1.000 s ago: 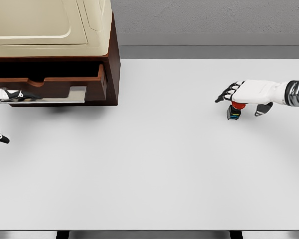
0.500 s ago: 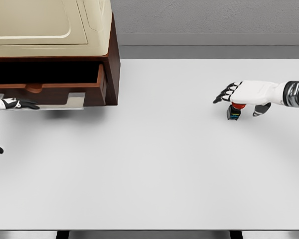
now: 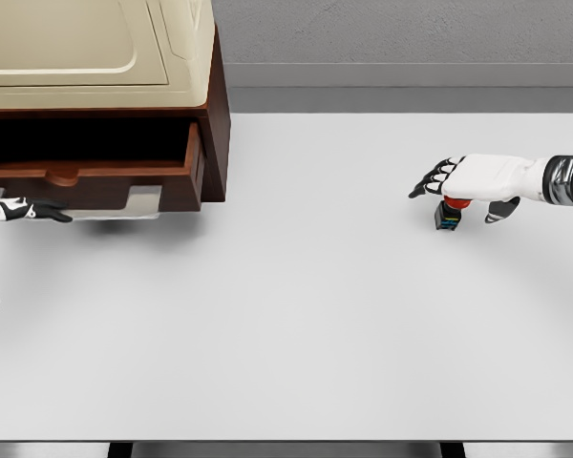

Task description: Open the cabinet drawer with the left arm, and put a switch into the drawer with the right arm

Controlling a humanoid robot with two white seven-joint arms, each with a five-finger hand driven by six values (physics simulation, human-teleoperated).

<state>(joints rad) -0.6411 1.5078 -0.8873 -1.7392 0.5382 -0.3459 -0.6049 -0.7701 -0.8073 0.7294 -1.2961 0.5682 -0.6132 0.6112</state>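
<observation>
White surface (image 3: 296, 324) is taking up most of the view. Left hand (image 3: 19, 211) is showing at the left edge, fingers (image 3: 53, 214) pointing out just below the drawer (image 3: 95, 176) front; can't tell if they're gripping anything. Right hand (image 3: 473, 179) is hovering right over the switch (image 3: 449, 214), fingers spread and relaxed, not closing on it. Switch is sitting upright on the surface at the right, red cap up, well apart from the drawer. Drawer is standing pulled out of the cabinet (image 3: 115, 67) at the far left.
</observation>
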